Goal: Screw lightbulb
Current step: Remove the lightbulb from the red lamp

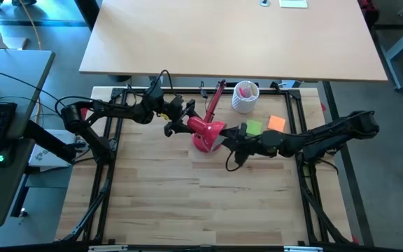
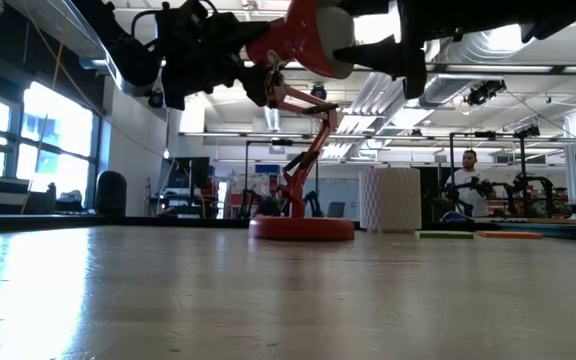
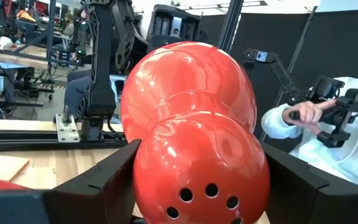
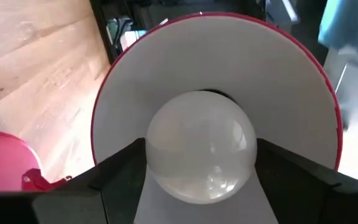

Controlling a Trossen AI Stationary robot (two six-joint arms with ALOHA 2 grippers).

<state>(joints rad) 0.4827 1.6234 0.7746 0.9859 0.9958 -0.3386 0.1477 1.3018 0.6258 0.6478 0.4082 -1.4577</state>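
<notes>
The red desk lamp stands on its round base (image 2: 301, 228) at the table's far middle, with its shade (image 1: 207, 129) raised well above the table. My left gripper (image 1: 186, 126) is at the shade's closed rear end, shut on it. My right gripper (image 1: 231, 136) is at the shade's open mouth, shut on the white lightbulb (image 4: 201, 146), which sits inside the shade's white interior (image 4: 216, 56). The bulb's screw base is hidden behind its globe. In the low view both grippers and the shade (image 2: 303, 40) show high above the table. My left gripper pinches the shade's rounded rear dome (image 3: 201, 168), the part with the vent holes, between its two fingers (image 3: 98, 183), one on each side. The fingers come level from the table's left. The shade stays up on the lamp's arm. My right gripper pinches the bulb's globe (image 4: 166, 155) between its two fingers (image 4: 114, 177), one on each side. The fingers come about level from the table's right and reach into the shade's mouth. The bulb is clear of the table, inside the shade.
A white perforated pen cup (image 1: 245, 96) stands just behind the lamp. A green note (image 1: 254, 127) and an orange note (image 1: 276, 122) lie under the right arm. A second table (image 1: 229, 42) stands beyond the far edge. A person (image 3: 334, 124) sits beyond the table.
</notes>
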